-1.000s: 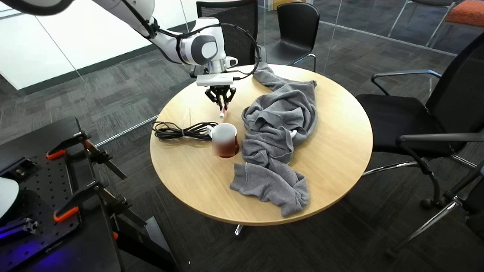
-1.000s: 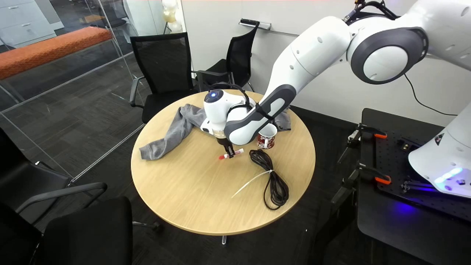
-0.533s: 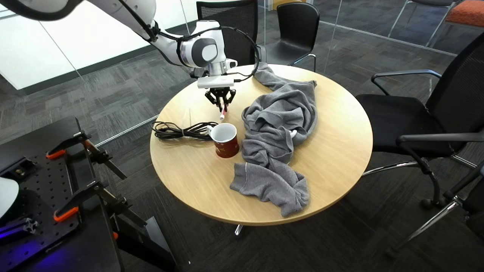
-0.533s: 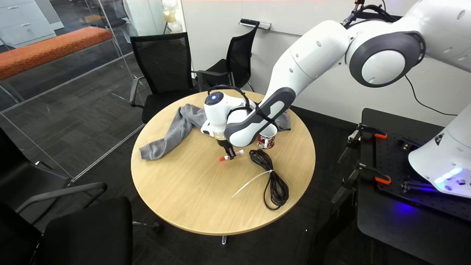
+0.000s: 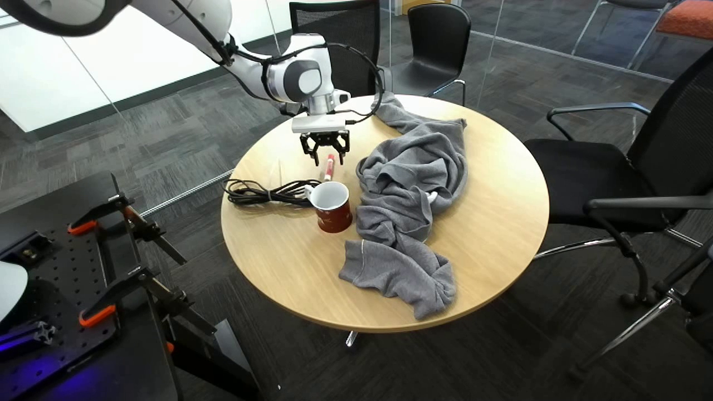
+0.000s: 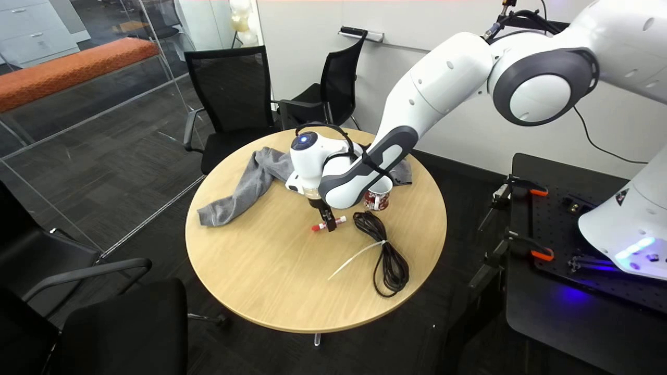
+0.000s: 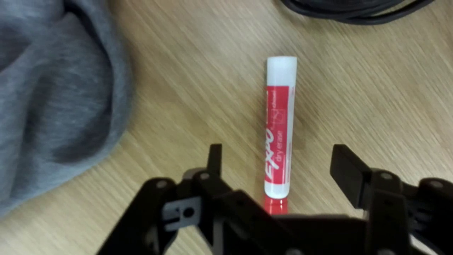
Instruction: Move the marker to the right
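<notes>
Round wooden table (image 5: 496,223), loose marker (image 5: 330,168), parted claw (image 5: 329,162)

In an exterior view, the marker lies on the wood just behind a dark red mug (image 5: 334,216), near a crumpled gray garment (image 5: 409,167); the claw is spread. In an exterior view, the claw crosses before the marker's middle, the white end near a black coiled cable (image 6: 386,251). In the wrist view, the red-and-white Expo dry-erase marker shows between the fingers (image 7: 214,159), a gap on each side.

Arm (image 6: 443,78) extended, wrist (image 6: 308,159) bent; claw (image 7: 278,159) pointing dn, fingers (image 7: 350,173) spread w/ wide gap btwn.
</notes>
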